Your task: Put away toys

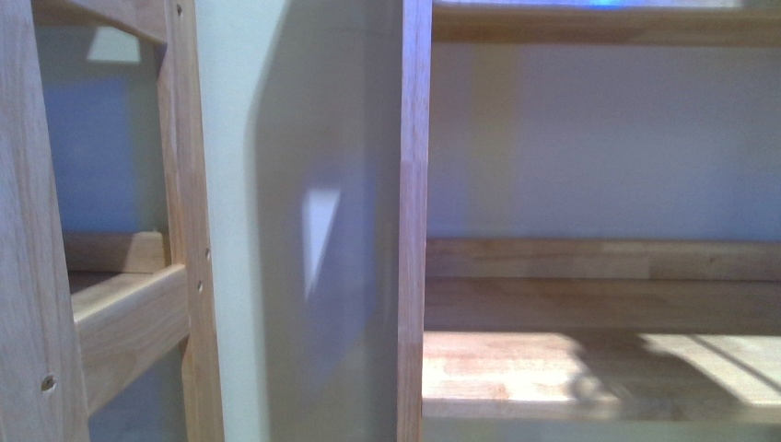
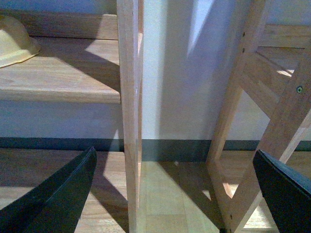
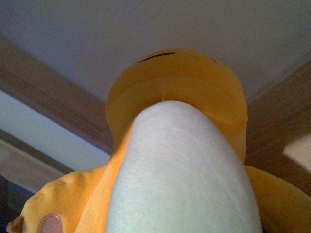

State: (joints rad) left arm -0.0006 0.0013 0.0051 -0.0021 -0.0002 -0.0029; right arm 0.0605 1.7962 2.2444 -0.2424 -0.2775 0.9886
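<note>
The plush toy point(image 3: 175, 145) fills your right wrist view: pale belly in the middle, orange-yellow head beyond it, a pink paw pad at about 7 o'clock in that picture. It sits right against the wrist camera, so it is most likely carried by the right hand, but no fingers show there and you cannot tell whether that hand is clenched on it. The toy's long axis runs straight away from the camera, belly near, head far, toward wooden boards and a pale wall behind.

Your left hand point(image 2: 172, 194) is released, its two dark fingers point(image 2: 58, 194) spread wide with nothing between them. It looks at a wooden upright point(image 2: 129, 116), the wood floor point(image 2: 165, 199) below, and a shelf board point(image 2: 58, 73) carrying a yellow bowl-like object point(image 2: 14, 43) at about 10 o'clock.

The front view shows neither arm and no toy, only the shelf unit: a bare sunlit shelf point(image 1: 589, 368) at about 4 o'clock and a post point(image 1: 414, 221) at centre.

Judging from this, the right arm is the one with the toy, and the coming move turns on carrying it head-first onto that open shelf, clear of the post. The left hand is well apart from it.
</note>
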